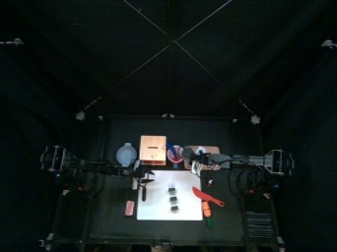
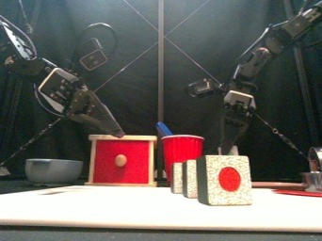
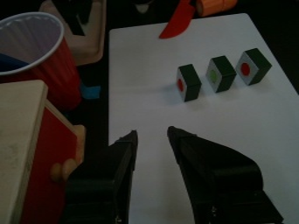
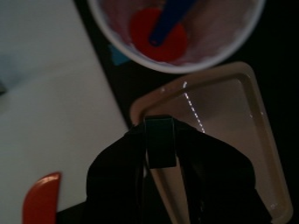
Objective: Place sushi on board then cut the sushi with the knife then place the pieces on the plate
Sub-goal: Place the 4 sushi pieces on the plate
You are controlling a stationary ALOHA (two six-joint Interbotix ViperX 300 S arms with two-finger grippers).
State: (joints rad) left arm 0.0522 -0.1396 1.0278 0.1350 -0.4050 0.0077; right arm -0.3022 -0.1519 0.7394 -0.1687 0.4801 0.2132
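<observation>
I am looking into a booth closed in black. The back curtain [image 1: 168,59] fills everything behind the worktop [image 1: 105,231], and side curtains [image 1: 30,108] hang dark to the left and right. The worktop is black as well, and small, with its front edge nearest me. Light falls in a pool on its middle, while its corners and the curtains are dim. I cannot make out any floor.

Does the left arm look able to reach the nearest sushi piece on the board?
Probably yes: the left hand hangs open over the white cutting board, and only bare board lies between it and the nearest dark green sushi block.
</observation>
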